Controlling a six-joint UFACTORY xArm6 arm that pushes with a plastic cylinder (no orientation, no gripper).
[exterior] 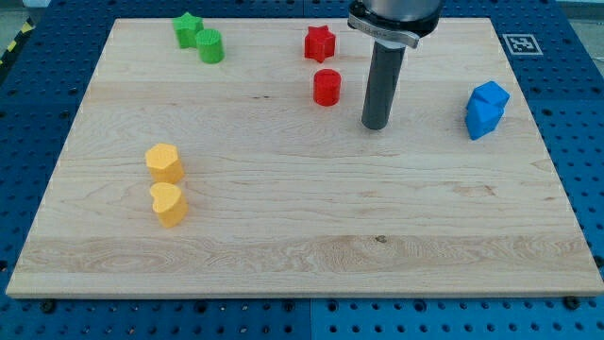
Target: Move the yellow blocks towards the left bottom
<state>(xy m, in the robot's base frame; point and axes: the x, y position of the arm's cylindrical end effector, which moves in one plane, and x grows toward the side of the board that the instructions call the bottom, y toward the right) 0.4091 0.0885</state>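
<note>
Two yellow blocks stand close together at the view's left: an upper yellow block (164, 161) and, just below it, a yellow heart-shaped block (169, 203). My tip (376, 124) rests on the board right of centre near the view's top, far to the right of both yellow blocks. It touches no block. The nearest block is a red cylinder (327, 87), a little to the tip's left.
A red star block (320, 42) sits above the red cylinder. A green star block (188, 28) and a green cylinder (209, 45) sit at the top left. Two blue blocks (486, 109) stand together at the right. The wooden board (302, 236) lies on a blue perforated table.
</note>
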